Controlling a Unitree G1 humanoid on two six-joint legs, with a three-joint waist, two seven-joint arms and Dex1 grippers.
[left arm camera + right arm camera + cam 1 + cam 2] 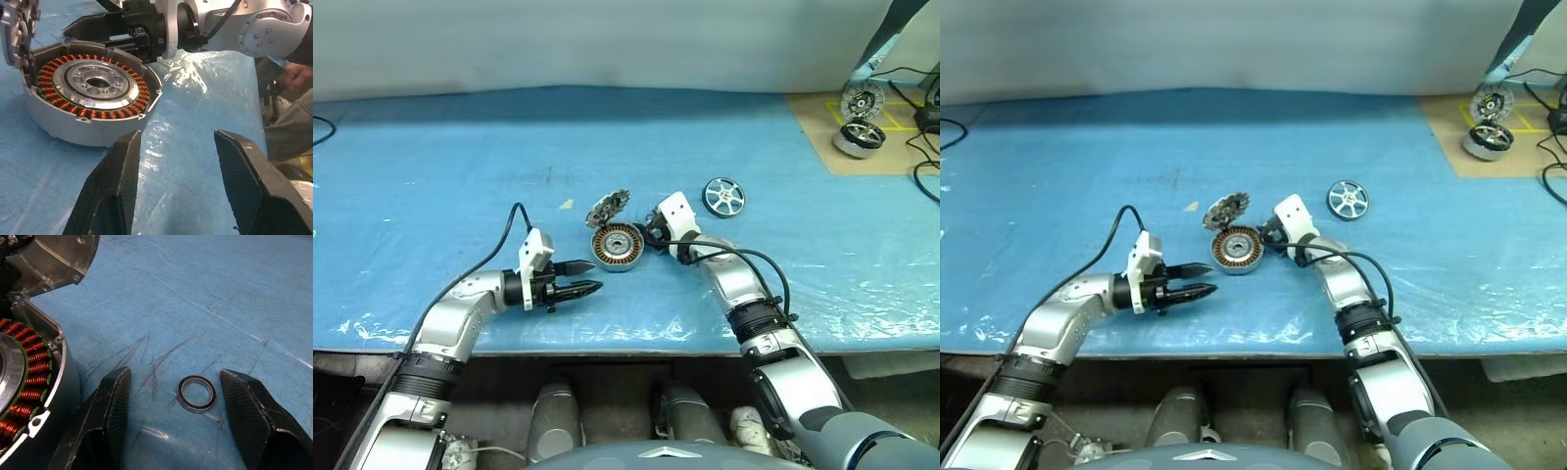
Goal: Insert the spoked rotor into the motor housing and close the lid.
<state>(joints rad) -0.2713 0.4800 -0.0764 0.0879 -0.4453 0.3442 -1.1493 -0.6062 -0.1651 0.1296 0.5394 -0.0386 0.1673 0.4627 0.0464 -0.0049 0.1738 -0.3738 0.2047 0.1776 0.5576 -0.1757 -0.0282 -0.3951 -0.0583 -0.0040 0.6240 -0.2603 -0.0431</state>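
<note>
A blue mat (460, 176) is spread under everything. The motor housing (618, 246) lies at its middle, its lid (607, 206) tipped up behind and cut off in the wrist views. The spoked rotor (723, 196) lies well apart. The left gripper (579, 277) and right gripper (173, 401) are spread, empty. A thin ring (196, 393) is shown between the right fingers.

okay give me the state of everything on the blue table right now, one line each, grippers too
motor housing: open, copper windings exposed, no rotor inside.
lid: swung up, still joined at the housing's rim.
spoked rotor: lying flat on the mat, apart from the housing, not held.
small ring: loose on the mat between the right gripper's fingers, not gripped.
left gripper: open, empty.
right gripper: open, empty, beside the housing.
</note>
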